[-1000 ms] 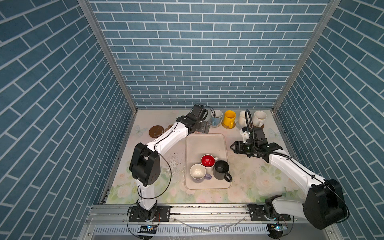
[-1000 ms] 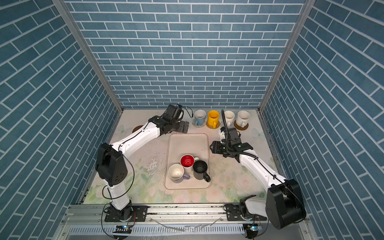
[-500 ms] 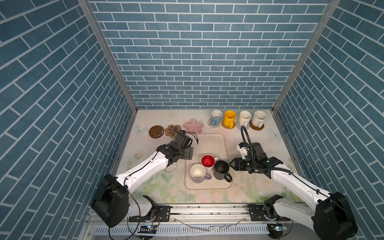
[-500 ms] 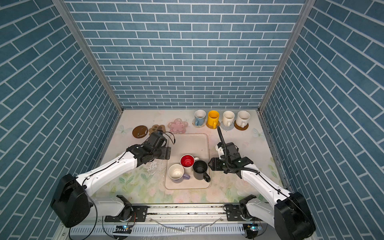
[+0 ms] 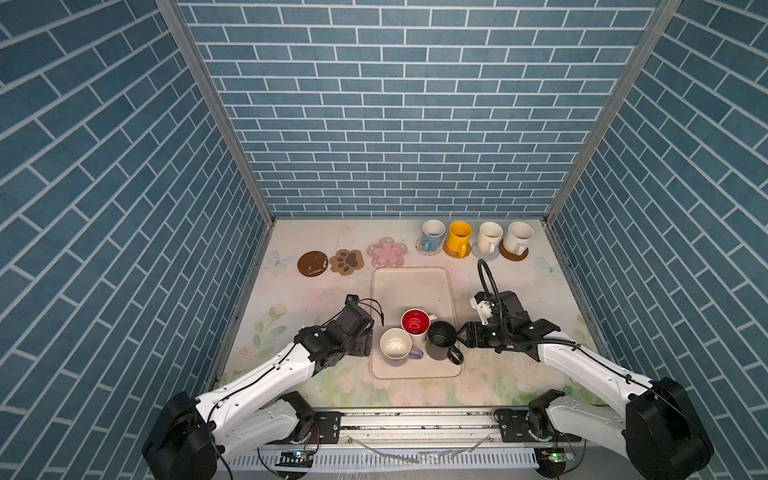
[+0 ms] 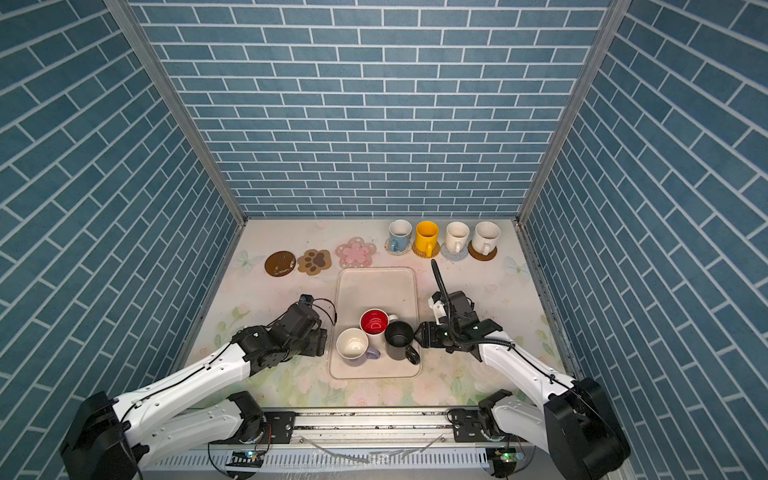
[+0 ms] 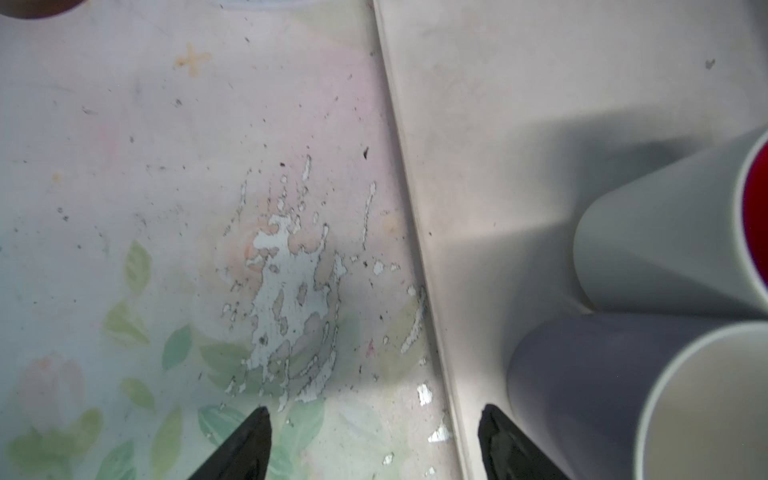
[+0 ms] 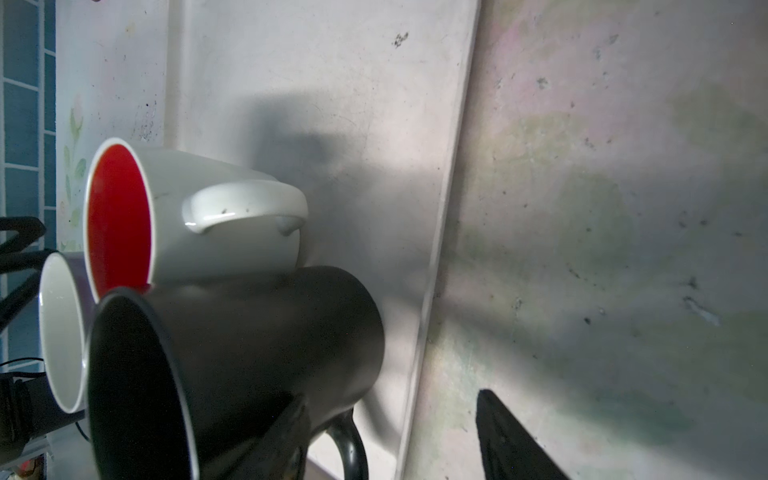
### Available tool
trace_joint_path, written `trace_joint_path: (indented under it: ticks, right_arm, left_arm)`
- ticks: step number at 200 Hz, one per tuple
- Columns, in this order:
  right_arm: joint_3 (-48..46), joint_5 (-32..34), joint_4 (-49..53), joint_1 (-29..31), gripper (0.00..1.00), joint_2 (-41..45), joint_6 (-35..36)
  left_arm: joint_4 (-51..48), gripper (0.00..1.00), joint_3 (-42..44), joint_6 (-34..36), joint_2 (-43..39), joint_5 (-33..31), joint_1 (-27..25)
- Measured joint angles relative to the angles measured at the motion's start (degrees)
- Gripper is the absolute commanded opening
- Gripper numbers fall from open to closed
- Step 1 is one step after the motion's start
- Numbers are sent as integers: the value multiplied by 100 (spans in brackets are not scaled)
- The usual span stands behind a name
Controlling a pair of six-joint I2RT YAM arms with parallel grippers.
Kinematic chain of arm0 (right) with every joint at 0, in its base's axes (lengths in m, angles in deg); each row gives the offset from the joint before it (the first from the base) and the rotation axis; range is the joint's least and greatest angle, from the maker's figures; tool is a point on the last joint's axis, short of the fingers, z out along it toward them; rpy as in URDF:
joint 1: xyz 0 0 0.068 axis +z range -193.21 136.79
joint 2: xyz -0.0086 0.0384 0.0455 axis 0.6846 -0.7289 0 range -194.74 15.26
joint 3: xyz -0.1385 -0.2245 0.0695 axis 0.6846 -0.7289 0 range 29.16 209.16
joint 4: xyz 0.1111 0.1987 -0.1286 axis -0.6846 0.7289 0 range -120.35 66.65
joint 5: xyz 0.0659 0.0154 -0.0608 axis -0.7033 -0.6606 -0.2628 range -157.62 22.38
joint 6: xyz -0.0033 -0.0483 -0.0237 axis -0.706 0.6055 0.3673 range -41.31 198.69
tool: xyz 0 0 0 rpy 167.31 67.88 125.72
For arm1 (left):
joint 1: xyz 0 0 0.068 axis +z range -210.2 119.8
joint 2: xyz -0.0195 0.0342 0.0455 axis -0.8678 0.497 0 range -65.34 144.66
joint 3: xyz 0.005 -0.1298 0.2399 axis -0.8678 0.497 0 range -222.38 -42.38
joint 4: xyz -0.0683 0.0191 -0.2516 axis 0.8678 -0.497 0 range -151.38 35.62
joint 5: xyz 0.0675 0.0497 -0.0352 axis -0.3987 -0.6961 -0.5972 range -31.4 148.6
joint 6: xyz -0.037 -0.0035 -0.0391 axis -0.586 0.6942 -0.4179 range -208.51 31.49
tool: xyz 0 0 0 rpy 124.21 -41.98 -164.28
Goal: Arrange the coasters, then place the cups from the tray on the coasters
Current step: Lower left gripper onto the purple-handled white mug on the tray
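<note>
Black mug (image 5: 440, 341), lower centre on tray (image 5: 411, 282): looks hard, slick, breakable; take handle or rim. Right tool (image 5: 460, 335) half-open beside it, nothing held; left tool (image 7: 374, 415) wide, empty.

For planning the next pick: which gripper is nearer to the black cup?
Right. The right gripper is beside the black cup; the left gripper is at the tray's opposite edge, beyond the lavender cup.

Blk cup (image 8: 249, 332) beside red-inside cup (image 8: 224, 249) on tray (image 8: 332, 62); R hand (image 8: 390, 399) spread.
</note>
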Motion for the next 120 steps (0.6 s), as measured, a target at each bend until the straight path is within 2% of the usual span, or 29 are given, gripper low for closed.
trace_joint_path:
  ticks: [40,120]
  right_arm:
    - [-4,-50,-42,42,64,-166,0]
    - [-4,-68,-55,42,64,-190,0]
  left_arm:
    - [52,79,433,-105,-317,79,-435]
    - [769,86,894,-20,-581,577,-1016]
